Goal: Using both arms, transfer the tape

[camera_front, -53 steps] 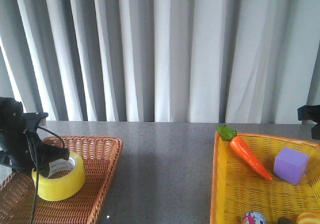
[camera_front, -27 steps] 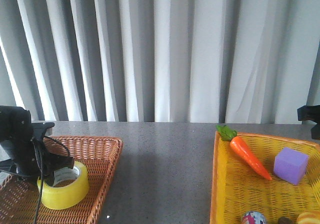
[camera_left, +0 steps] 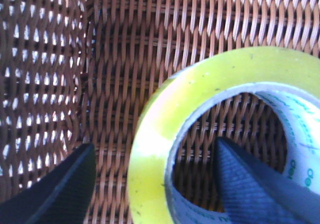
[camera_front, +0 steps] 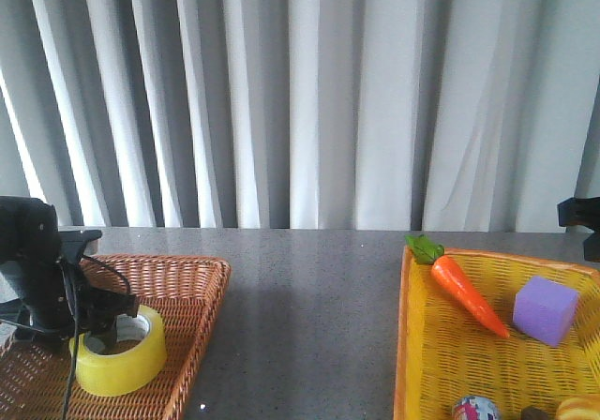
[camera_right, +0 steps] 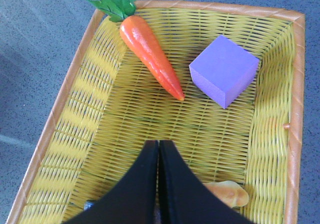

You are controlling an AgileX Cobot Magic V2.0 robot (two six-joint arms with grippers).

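The yellow tape roll [camera_front: 127,364] lies flat in the brown wicker basket [camera_front: 187,279] at the left. My left gripper [camera_front: 98,331] stands over the roll's left side. In the left wrist view the tape [camera_left: 165,109] has one finger [camera_left: 65,189] outside its wall and the other finger [camera_left: 250,179] inside the white core. There is a gap on each side, so the left gripper [camera_left: 155,145] is open. My right gripper [camera_right: 158,143] is shut and empty above the yellow basket [camera_right: 75,79]. Only a bit of the right arm [camera_front: 581,216] shows in the front view.
The yellow basket [camera_front: 405,345] at the right holds a toy carrot [camera_front: 464,291], a purple cube [camera_front: 546,309], a small printed ball [camera_front: 476,409] and a tan piece [camera_right: 230,194]. Grey table [camera_front: 309,307] lies between the baskets. A curtain hangs behind.
The left gripper came down and a little to the right with the tape. The roll was tilted and higher; it now lies flat in the brown basket. The right arm has not moved.
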